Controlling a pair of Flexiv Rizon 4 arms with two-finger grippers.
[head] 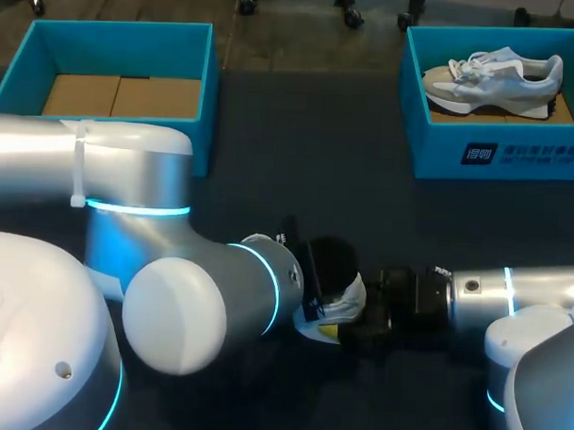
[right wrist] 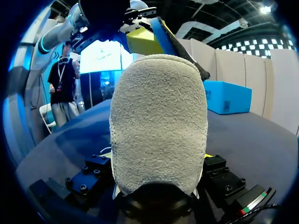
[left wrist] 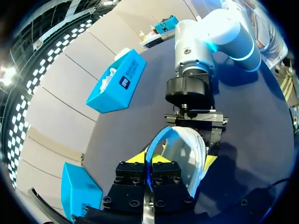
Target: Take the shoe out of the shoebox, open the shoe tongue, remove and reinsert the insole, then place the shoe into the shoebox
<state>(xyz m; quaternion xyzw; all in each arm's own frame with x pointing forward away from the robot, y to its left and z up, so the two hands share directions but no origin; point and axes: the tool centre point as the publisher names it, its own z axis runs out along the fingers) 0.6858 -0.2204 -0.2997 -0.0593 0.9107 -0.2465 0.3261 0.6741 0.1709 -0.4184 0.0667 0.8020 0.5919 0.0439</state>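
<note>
The dark, matte table [head: 298, 159] fills most of the head view, from the lower edge to its far edge near the top. Soft, even light falls across its surface.

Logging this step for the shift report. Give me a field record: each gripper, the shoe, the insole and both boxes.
left gripper: shut on the blue insole
blue insole: arches over the held shoe's opening
right gripper: shut on the held shoe
held shoe: between the two grippers, mid-table
left shoebox: no shoe inside, cardboard floor showing
right shoebox: holds a second shoe
</note>
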